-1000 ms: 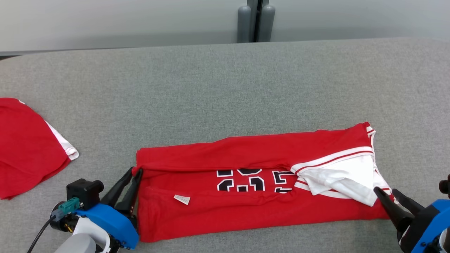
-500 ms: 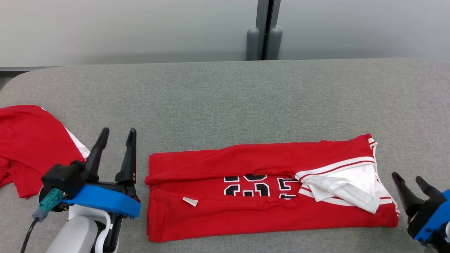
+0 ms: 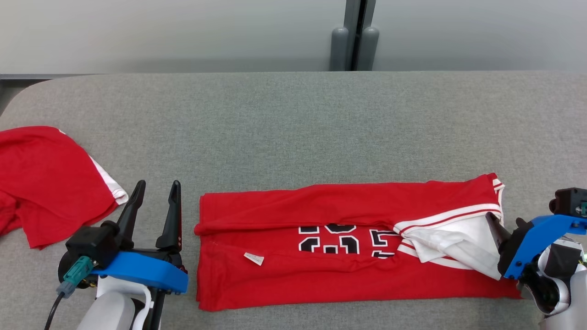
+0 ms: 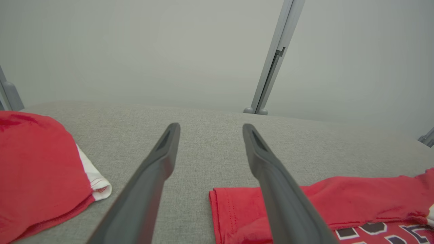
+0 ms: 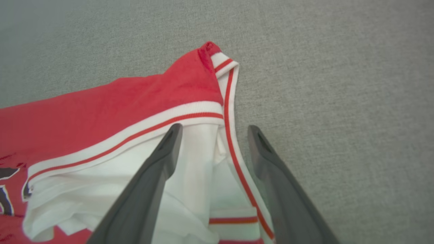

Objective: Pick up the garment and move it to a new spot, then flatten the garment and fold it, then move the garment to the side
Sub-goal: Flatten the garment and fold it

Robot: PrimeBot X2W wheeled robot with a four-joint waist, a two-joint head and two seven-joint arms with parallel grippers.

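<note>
Head view: left hand [image 3: 158, 183], fingers apart, just beside garment [image 3: 321, 206]; right hand [image 3: 504, 220], fingers apart, astride its white-trimmed end.

The garment [image 3: 348, 247] is soft matt cloth on a table [image 3: 293, 133] covered in coarse grey woven fabric.
</note>
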